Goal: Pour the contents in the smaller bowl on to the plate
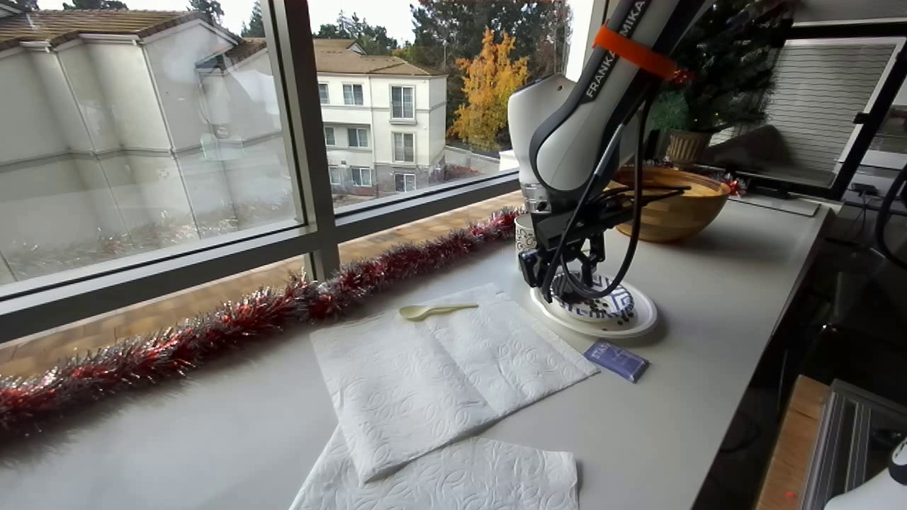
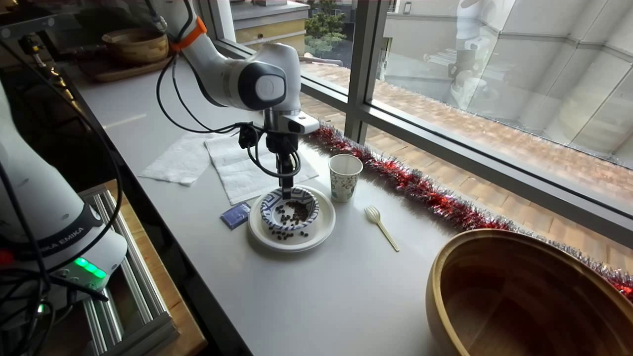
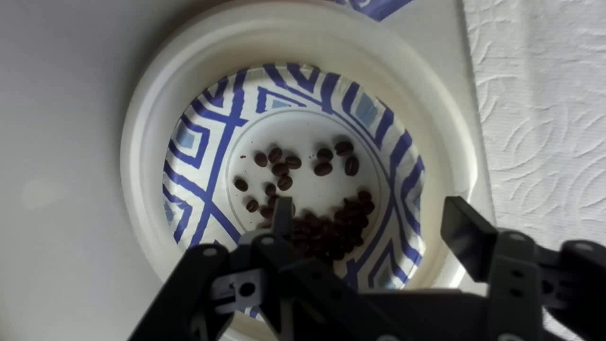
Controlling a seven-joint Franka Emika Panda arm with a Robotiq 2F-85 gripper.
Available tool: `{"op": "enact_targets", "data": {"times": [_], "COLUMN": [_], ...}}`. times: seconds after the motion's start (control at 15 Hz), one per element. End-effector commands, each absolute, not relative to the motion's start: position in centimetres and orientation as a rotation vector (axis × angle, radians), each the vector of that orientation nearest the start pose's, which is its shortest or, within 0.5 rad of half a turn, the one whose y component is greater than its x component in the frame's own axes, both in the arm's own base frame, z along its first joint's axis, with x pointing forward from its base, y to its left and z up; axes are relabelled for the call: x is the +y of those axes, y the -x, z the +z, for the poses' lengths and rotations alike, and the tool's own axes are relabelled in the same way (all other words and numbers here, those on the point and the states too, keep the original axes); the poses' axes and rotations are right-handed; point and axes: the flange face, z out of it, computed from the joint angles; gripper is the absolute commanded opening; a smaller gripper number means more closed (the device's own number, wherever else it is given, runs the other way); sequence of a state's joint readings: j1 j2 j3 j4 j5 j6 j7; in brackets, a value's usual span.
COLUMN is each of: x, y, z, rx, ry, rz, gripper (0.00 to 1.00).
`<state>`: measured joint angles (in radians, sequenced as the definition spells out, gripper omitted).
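I read “FRANKA” on the arm (image 1: 588,127), its gripper (image 3: 370,220) spread over the bowl (image 3: 220,151) of beans (image 3: 326,237) on the plate (image 3: 142,170).

In an exterior view, tabletop (image 2: 306,306) gives free room across the lower middle of the frame; the wooden bowl (image 2: 524,291) blocks the lower right; the garland (image 2: 425,189) bars the right side; the cup (image 2: 344,183) stands near the plate (image 2: 296,245), right of centre; the smaller bowl (image 2: 267,207) fills the plate's middle; in the wrist view, the gripper (image 3: 374,222) spans that bowl's wall, lower right, fingers well apart
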<state>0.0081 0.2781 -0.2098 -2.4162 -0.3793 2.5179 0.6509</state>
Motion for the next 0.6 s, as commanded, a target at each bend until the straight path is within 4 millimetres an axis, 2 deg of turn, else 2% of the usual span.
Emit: {"op": "enact_targets", "data": {"times": [0.0,0.2,0.33,0.53], "x": [-9.3,-9.3,-9.4,-9.5], "y": [-46.9,-46.8,-46.6,-46.8], "z": [18.0,17.4,17.1,16.7], "rx": [0.858,0.857,0.856,0.854], "ry": [3.294,3.312,3.325,3.332], "rz": [0.156,0.169,0.187,0.182], "gripper": [0.79,0.74,0.75,0.65]}}
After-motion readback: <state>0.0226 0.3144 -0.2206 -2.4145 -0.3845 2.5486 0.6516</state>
